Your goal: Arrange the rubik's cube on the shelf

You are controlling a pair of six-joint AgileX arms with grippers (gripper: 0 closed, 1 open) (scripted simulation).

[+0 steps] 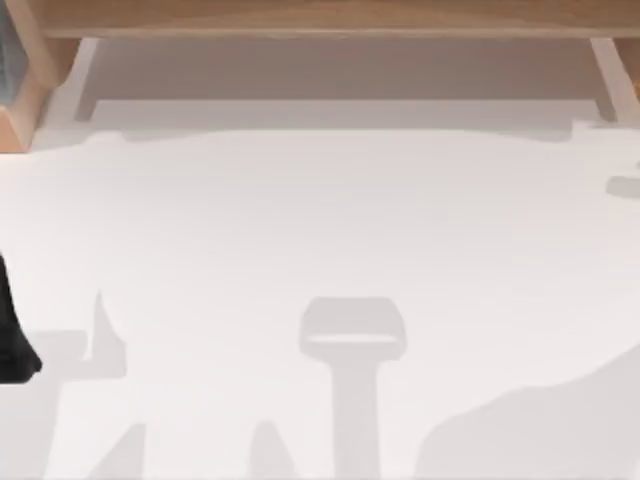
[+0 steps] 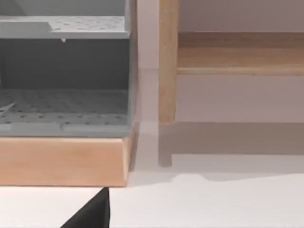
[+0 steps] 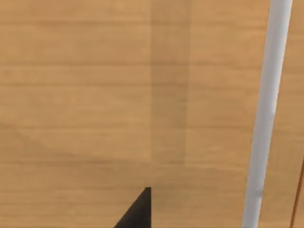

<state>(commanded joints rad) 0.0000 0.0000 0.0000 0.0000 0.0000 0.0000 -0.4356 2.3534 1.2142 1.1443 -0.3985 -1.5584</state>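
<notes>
Shelf [image 1: 320, 20]: long wooden board, far edge of counter [image 1: 320, 220].
Left pincer [image 1: 15, 340]: counter's left edge; opening, load cannot tell.
Right pincer [image 3: 137, 213]: facing a wooden panel with a long pale bar; opening cannot tell.
Cube: whereabouts cannot tell.
Risk: unseen cube dropped or knocked off board.

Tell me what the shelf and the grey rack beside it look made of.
The shelf looks like light-brown wood with a matt finish: faint grain lines run along its board. The grey rack may be metal or plastic; its trays show a dotted, perforated-looking pattern, and its base looks wooden.
</notes>
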